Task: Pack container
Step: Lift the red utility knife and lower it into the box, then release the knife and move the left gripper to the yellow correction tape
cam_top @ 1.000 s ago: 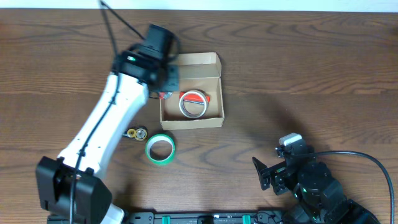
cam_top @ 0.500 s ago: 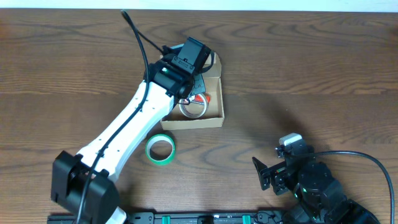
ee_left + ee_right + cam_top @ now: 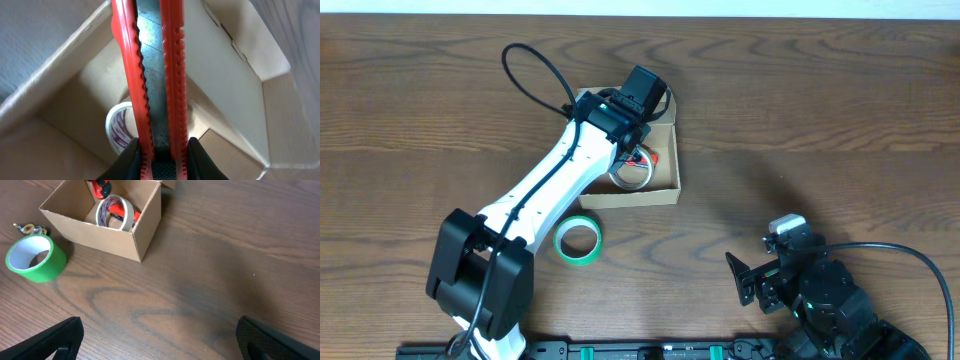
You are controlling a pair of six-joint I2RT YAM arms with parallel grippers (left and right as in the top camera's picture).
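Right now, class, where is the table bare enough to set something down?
Bare: the wooden table between the tan cardboard box and the right gripper. Crowded: the box, where the left gripper holds a red plastic cutter.

1. This reads as a robotics lab bench, not a home or a shop: 2 robot arms, a white one [image 3: 535,195] and a black one [image 3: 820,295], stand at the near edge of 1 table [image 3: 840,120].
2. A black mounting rail [image 3: 650,351] with green fittings runs along that edge, and black cables [image 3: 535,70] loop loosely off the arms.
3. The table top is plain dark wood grain, and a pale strip [image 3: 720,6] shows beyond its far edge.
4. The goods in sight are packing supplies laid out like test props: an unmarked cardboard box [image 3: 665,110], a green tape roll [image 3: 578,240], a white tape roll [image 3: 114,211] inside the box, and a red utility knife [image 3: 155,75].
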